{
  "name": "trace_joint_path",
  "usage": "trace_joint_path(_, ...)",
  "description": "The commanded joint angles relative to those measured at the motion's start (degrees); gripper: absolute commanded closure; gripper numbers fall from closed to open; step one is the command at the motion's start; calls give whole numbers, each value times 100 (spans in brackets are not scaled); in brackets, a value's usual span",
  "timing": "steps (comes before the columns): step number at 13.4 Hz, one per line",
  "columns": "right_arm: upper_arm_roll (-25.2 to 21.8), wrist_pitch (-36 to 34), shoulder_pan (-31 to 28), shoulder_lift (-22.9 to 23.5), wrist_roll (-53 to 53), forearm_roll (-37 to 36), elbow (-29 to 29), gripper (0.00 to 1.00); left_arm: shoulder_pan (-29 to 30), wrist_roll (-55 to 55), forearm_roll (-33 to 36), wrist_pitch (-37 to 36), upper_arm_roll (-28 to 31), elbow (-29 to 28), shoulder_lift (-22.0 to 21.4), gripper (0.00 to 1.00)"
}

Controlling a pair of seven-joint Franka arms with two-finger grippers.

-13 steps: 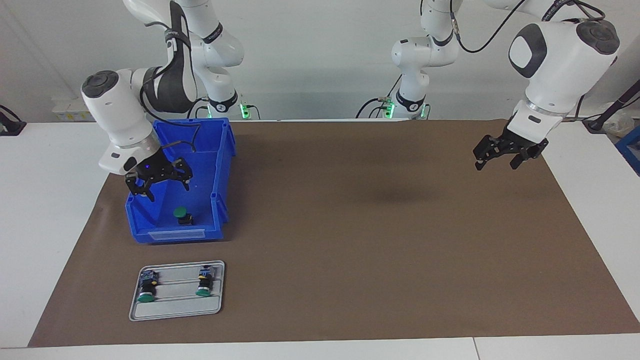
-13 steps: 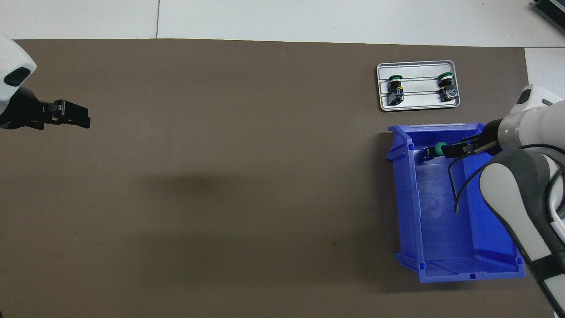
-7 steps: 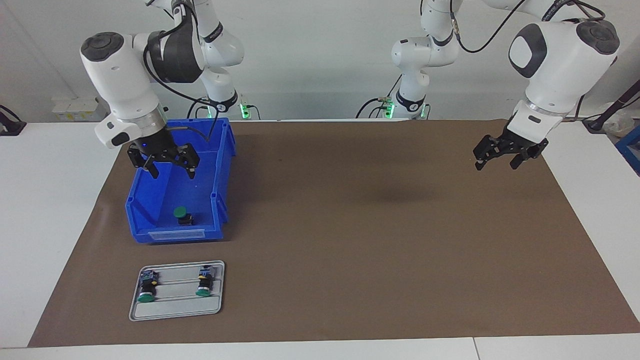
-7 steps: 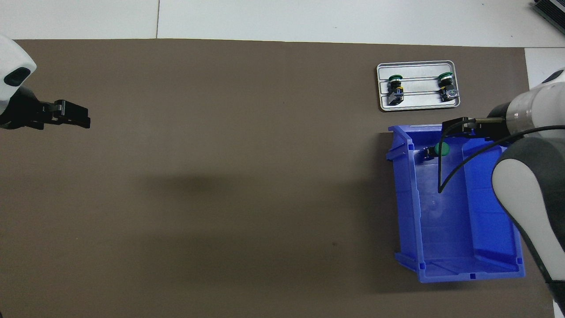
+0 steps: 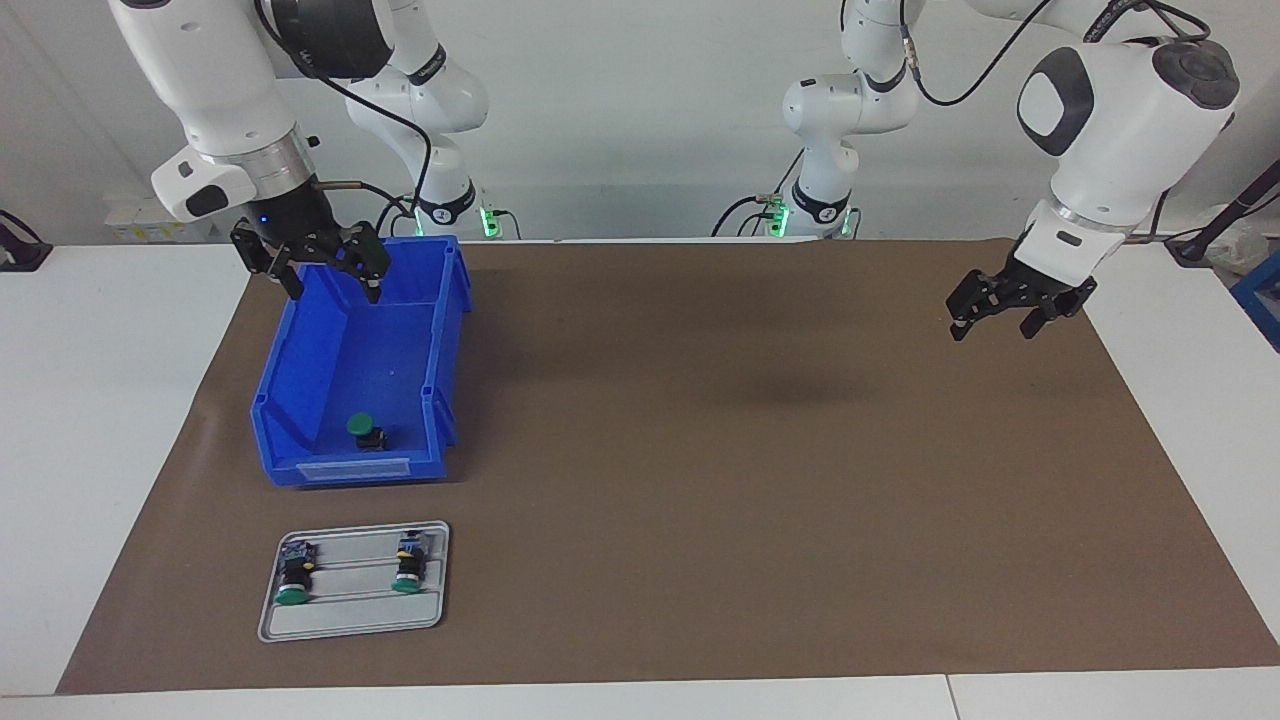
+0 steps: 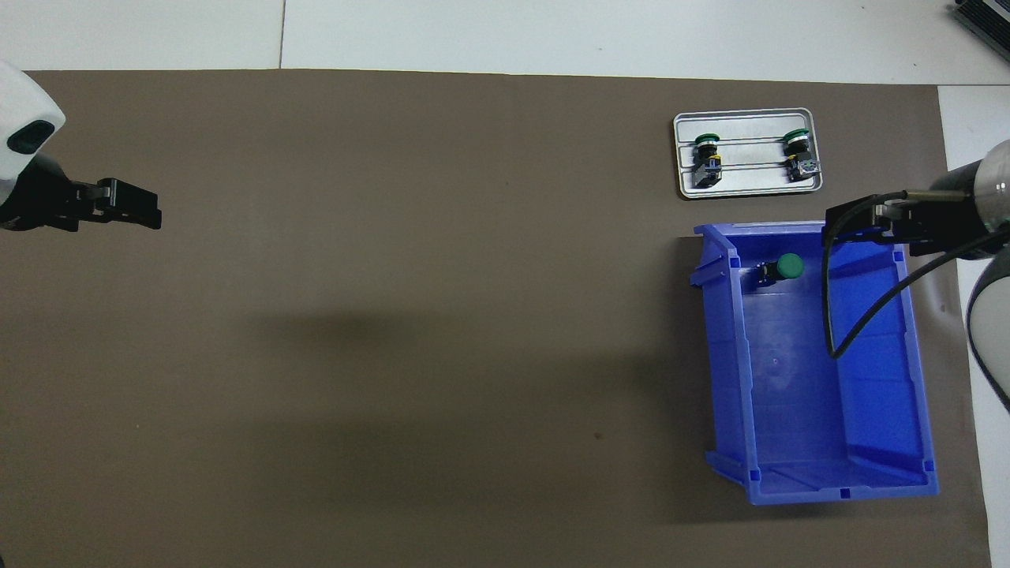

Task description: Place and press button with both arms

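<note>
Green-capped button (image 5: 364,431) lies loose in the blue bin (image 5: 300,375), untouched.

arms (image 5: 1120,120): big, white, round | joint caps: dark grey | cables: thin, black, looping | bases: little green lights | right gripper (image 5: 322,270): black, tiny blue light | left gripper (image 5: 1005,310): black

We saw a blue bin (image 5: 300,380) on the brown mat (image 5: 700,450), its tray-side end directly beneath the right gripper (image 5: 322,275). A grey tray (image 5: 350,625) lay on the mat just beside the bin, well apart from both that gripper and the left gripper (image 5: 1000,318).
</note>
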Motion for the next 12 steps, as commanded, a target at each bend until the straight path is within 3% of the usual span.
trace_joint_path(1,36,15,-17,-201,118,-129,-393,0,49,69,-62,16,-21,-204,-173,0)
trace_joint_path(12,27,473,-69,-289,-13,-305,-667,0,49,69,-62,16,-21,-204,-173,0)
